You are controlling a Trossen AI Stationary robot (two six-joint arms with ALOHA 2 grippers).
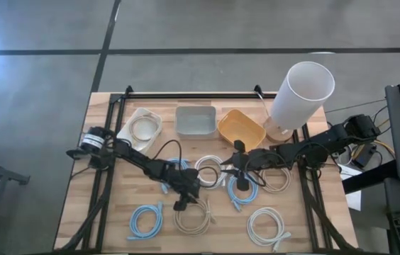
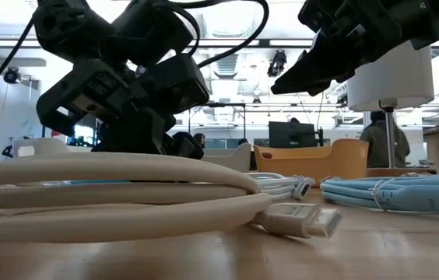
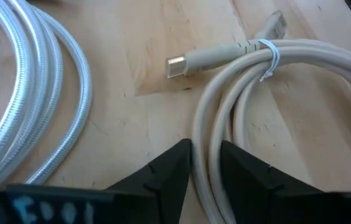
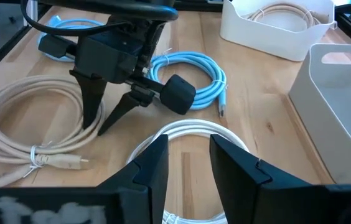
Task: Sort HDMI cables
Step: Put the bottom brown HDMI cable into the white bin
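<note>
My left gripper points down onto the far rim of a beige HDMI coil near the table's front middle, and is shut on two strands of it. My right gripper hovers open over a white coil at the table's centre, touching nothing. Other coils lie flat on the wood: light blue, light blue, light blue under my left arm, white, and beige. One beige coil lies in the white bin. My left gripper pinches two strands of the beige coil between its two fingers; the strands fill the narrow gap. The fingers come from above, pointing down, across the strands. The coil lies flat on the table, its plug and white tie just beyond.
Three bins stand along the far edge: white, grey and orange. A tall white cylinder stands at the far right. Black arm wires loop above the coils. Bare wood shows at the near left corner.
</note>
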